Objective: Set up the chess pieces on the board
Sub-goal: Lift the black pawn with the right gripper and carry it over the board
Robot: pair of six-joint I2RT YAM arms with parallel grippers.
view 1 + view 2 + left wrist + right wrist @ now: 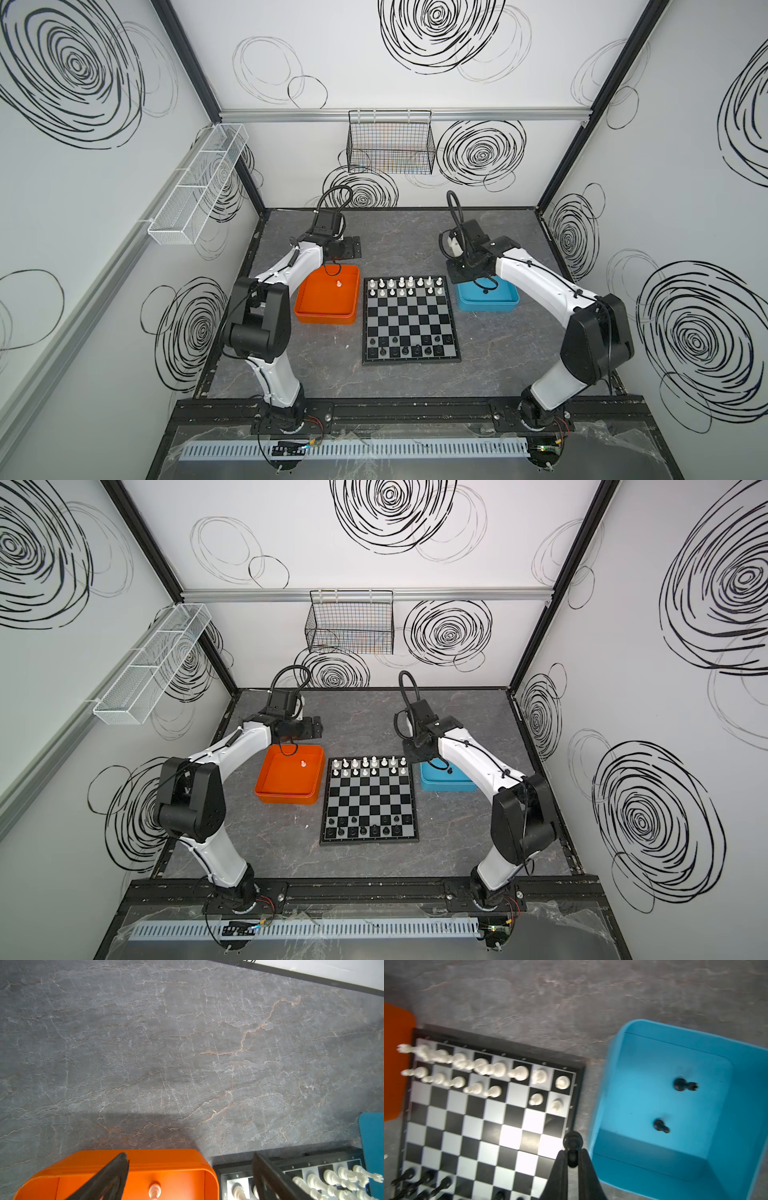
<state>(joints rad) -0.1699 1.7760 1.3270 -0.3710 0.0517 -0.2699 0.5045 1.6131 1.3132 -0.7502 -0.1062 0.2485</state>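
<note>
While my right gripper (572, 1153) pinches a black pawn (572, 1142) by its head, base outward, at the edge of the board (512, 1136) beside the blue tray (604, 1084), I reckon its square lies nearward among the black ranks (405, 351); my left gripper (189, 1156) hangs spread by the orange tray (166, 1160).

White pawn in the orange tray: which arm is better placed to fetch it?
Left. The left pincer hangs open by the orange tray holding the white pawn; the right pincer is shut on a black pawn.
</note>
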